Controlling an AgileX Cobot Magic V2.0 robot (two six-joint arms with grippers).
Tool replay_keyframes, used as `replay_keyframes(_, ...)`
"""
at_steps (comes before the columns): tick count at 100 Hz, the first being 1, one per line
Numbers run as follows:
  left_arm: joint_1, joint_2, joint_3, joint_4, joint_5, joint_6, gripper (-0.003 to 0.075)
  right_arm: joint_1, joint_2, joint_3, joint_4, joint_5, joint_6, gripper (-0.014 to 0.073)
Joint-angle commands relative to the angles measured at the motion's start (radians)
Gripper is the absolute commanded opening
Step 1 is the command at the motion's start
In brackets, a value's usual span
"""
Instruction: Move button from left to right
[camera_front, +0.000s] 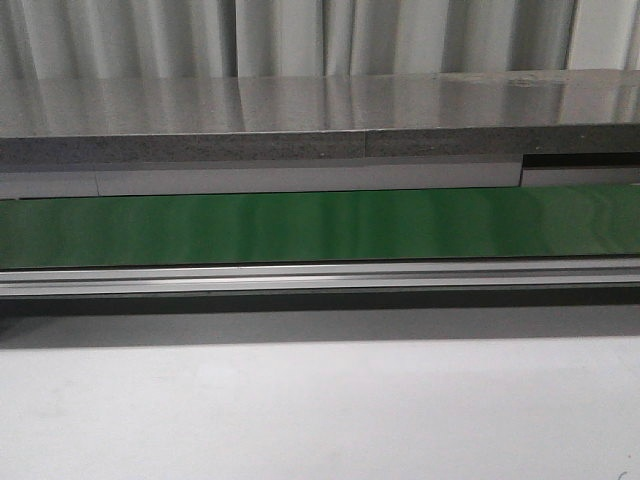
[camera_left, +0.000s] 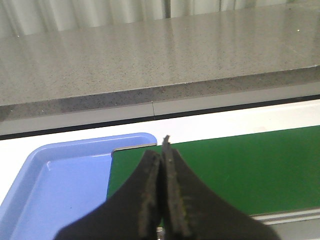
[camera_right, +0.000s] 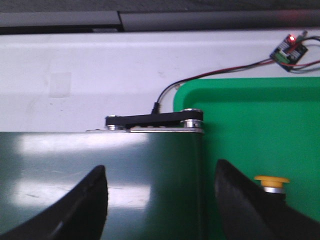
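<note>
Only the right wrist view showed the button (camera_right: 271, 183) in the green tray (camera_right: 240, 115), beside the released right pincer (camera_right: 160, 200); the left pincer (camera_left: 162, 195) was clenched empty.

Factory-style test bench or lab: green conveyor belt (camera_front: 320, 225) on an aluminium rail frame (camera_front: 320, 278), grey speckled stone counter (camera_front: 300, 105) behind, blue plastic tray (camera_left: 55, 185), green tray (camera_right: 250, 125), small wired circuit board (camera_right: 289, 50).
</note>
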Motion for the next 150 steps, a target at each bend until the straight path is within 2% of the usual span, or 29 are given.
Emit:
replay_keyframes(1,-0.007,0.001,-0.028,-0.014,-0.082,0.000,-0.0020,0.034,-0.106,0.026,0.031,-0.086,-0.010,0.0469)
replay_keyframes(30,-0.007,0.001,-0.028,-0.014,-0.082,0.000,-0.0020,0.159,-0.351,0.274,0.031,-0.261,-0.010,0.0469)
replay_keyframes(71,-0.007,0.001,-0.028,-0.014,-0.082,0.000,-0.0020,0.176,-0.741,0.617,0.032,-0.351,-0.010,0.0461)
replay_keyframes(78,-0.007,0.001,-0.028,-0.014,-0.082,0.000,-0.0020,0.177,-0.811,0.649,0.034,-0.350,-0.010,0.0414)
replay_keyframes(104,-0.007,0.001,-0.028,-0.014,-0.082,0.000,-0.0020,0.177,-1.033,0.713,0.054,-0.250,-0.010,0.0090)
replay_keyframes(118,-0.007,0.001,-0.028,-0.014,-0.082,0.000,-0.0020,0.177,-1.096,0.726,0.054,-0.202,-0.010,-0.0031)
replay_keyframes(125,-0.007,0.001,-0.028,-0.014,-0.082,0.000,-0.0020,0.177,-1.110,0.728,0.054,-0.189,-0.010,-0.0071)
replay_keyframes(150,-0.007,0.001,-0.028,-0.014,-0.082,0.000,-0.0020,0.177,-1.112,0.728,0.073,-0.179,-0.010,-0.0067)
